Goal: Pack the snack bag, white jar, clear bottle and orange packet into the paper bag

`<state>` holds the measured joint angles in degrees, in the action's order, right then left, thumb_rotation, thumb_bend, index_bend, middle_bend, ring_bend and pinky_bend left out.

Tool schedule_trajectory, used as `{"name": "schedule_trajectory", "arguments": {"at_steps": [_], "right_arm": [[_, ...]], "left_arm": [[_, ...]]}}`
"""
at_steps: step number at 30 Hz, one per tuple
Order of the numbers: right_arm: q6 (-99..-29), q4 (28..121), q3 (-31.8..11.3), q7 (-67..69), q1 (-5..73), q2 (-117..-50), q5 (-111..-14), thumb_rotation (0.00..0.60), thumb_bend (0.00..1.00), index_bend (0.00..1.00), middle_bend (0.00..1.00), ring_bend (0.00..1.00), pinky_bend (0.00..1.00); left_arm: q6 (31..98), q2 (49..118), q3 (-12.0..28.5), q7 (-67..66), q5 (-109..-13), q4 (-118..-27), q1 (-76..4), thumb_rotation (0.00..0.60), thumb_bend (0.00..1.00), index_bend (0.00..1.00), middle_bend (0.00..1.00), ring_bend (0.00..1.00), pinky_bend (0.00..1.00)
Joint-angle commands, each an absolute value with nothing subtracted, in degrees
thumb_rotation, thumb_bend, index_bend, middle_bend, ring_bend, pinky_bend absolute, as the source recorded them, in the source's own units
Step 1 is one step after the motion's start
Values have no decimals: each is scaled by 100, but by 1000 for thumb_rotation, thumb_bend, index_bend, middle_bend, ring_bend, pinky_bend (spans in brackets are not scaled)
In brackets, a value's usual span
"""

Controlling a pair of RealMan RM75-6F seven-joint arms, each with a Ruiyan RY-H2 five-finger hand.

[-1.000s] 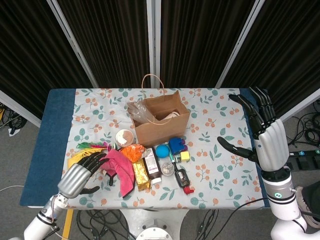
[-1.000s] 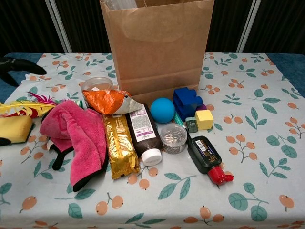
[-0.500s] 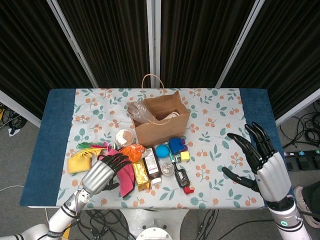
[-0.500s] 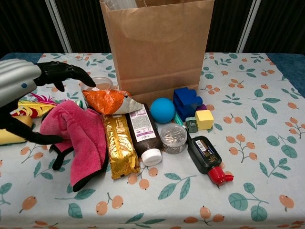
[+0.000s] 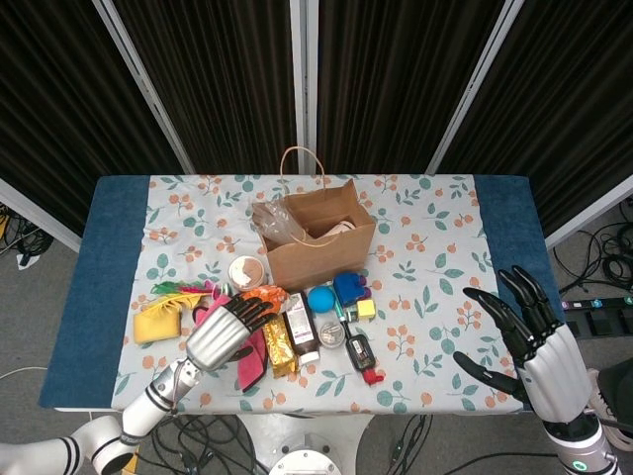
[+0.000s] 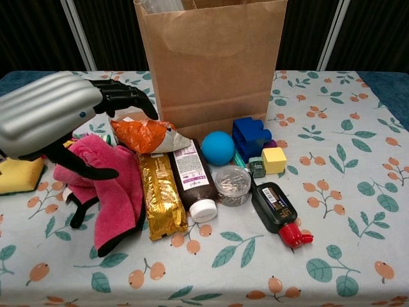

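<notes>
Pink cloth beneath spread left robot hand, beside orange packet; right robot hand spread, empty.

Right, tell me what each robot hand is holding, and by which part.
Nothing is held. The left robot hand hovers with fingers spread above the pink cloth, near the orange packet. The right robot hand is open over the table's edge.
</notes>
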<state>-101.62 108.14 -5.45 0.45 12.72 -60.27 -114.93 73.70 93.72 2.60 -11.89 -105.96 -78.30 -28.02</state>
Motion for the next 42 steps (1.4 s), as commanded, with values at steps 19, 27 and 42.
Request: {"name": "schedule_trajectory", "arguments": {"at_steps": [19,27,42], "right_arm": [[-10127,10625,-627,353,1206,-6046,-11179,600,49,0,217,31,51],[-10044,10617,-635,383,1227,-6081,-11143,600,47,0,217,31,51],[-9992,10598,-655,408,1223,-6107,-11093,600,47,0,217,31,51]], "left_arm": [[7636,10189,67,-842,-10878,-5839,-3502,600,154,370,381,301,427],[7718,10267,10,-731,-10848,-5445,-3657,600,184,376,386,311,436],[7764,10459,-95,-587,-10788,-4985,-3952,600,207,399,411,337,462]]}}
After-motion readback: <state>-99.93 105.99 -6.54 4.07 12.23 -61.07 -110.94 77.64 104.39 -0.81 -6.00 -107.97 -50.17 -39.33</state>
